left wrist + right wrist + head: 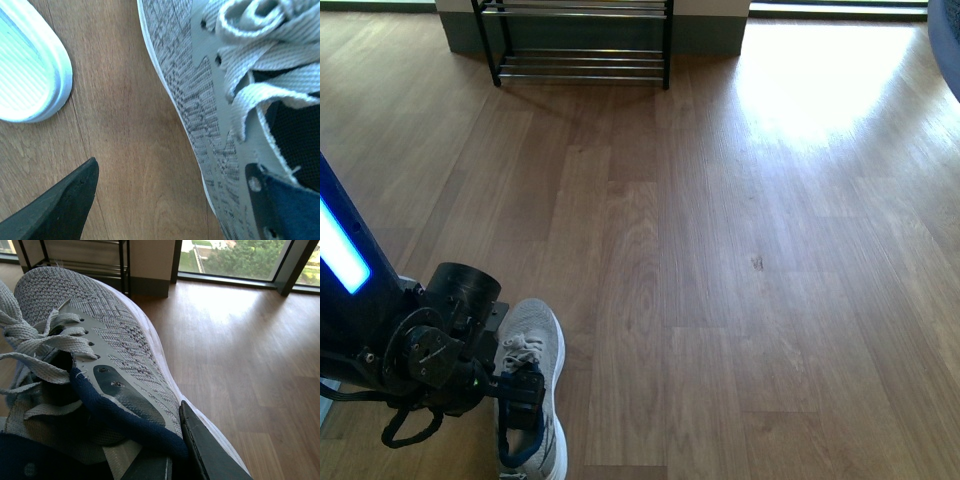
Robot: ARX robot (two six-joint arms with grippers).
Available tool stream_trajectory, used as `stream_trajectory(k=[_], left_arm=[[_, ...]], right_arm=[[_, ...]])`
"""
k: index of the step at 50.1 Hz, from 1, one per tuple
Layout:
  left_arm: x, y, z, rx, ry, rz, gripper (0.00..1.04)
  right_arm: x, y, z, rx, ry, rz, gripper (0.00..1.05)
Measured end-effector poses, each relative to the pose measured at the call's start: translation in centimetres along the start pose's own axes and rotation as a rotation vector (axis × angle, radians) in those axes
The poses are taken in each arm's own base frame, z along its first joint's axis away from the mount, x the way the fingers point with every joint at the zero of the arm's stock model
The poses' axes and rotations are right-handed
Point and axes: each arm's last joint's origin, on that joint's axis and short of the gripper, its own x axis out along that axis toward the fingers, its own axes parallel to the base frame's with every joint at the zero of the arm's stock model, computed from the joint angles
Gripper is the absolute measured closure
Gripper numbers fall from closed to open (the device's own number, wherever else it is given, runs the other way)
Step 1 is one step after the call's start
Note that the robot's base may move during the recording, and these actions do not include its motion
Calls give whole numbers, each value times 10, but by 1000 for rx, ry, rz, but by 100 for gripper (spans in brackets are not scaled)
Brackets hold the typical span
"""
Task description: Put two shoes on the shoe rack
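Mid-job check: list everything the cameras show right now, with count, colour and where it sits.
floor sneaker: one, grey knit with white sole; on the floor, near left.
held sneaker: one, same colours; pinched at its navy collar.
shoe rack: one, black frame with chrome rods; far end, by the wall.
pale object: one, light blue and white; on the floor beside the floor sneaker, identity unclear.
blue object: one; far right edge, mostly cropped.
floor: brown wood planks.
windows: at least two, dark frames; greenery outside.
left claw: black, open over the floor sneaker.
right claw: black, shut on the held sneaker; outside the front view.
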Motion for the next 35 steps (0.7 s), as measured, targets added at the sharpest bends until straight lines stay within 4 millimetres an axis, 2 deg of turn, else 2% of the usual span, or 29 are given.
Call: stream_trajectory(k=[3, 18, 33, 35], left_arm=[[0, 0, 0, 8, -6, 3, 11], [0, -3, -3, 22, -19, -1, 49], [-1, -3, -5, 28, -23, 20, 103], [-2, -3, -5, 27, -28, 23, 103]], right_arm=[[0, 0, 0, 0, 0, 0, 103], [0, 0, 0, 0, 0, 0, 103], [0, 0, 0, 0, 0, 0, 103], [0, 0, 0, 0, 0, 0, 103]])
